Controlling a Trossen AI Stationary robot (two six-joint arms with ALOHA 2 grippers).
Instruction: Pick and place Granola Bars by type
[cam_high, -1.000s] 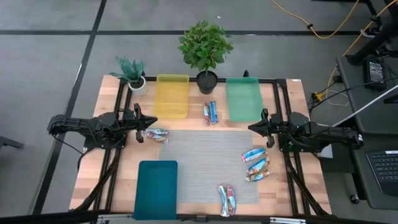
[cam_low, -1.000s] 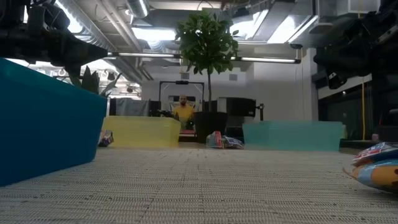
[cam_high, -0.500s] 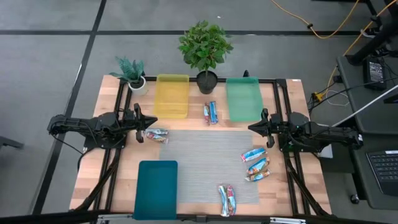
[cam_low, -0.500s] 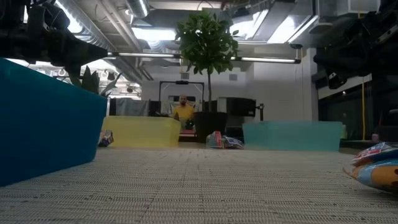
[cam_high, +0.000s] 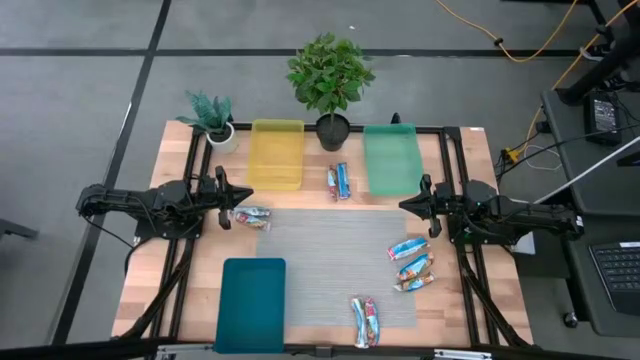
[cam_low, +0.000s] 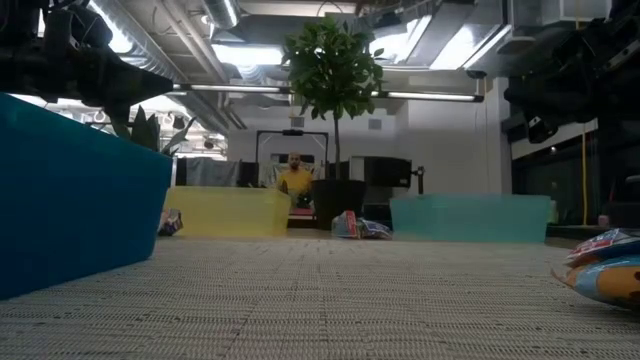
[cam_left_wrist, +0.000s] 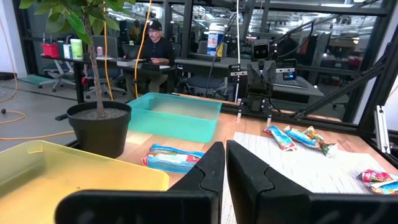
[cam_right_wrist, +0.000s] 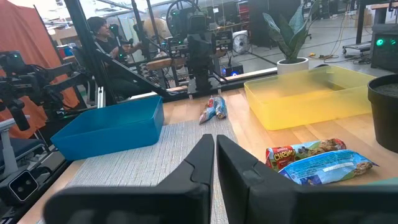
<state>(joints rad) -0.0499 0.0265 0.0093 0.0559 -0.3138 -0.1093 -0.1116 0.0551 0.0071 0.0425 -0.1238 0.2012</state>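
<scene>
Left hand (cam_high: 222, 185) at frame left, fingers together, empty. Right hand (cam_high: 425, 193) at frame right, likewise together. Granola Bars (cam_high: 411, 266) lie scattered across the table (cam_high: 455, 150).

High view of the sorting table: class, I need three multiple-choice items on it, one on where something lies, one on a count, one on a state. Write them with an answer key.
1. Where does the pair of bars at the back of the table lie?
A. inside the yellow tray
B. between the yellow tray and the green tray
C. on the blue tray

2. How many trays stand on the table?
A. two
B. three
C. five

3. What is the state of the left gripper?
A. shut, holding nothing
B. wide open
C. shut on a bar

Key: 1 B, the bars lie on bare wood between the yellow tray and the green tray, in front of the potted plant. 2 B, yellow, green and a blue tray. 3 A, the left gripper has its fingers closed together with nothing between them.
</scene>
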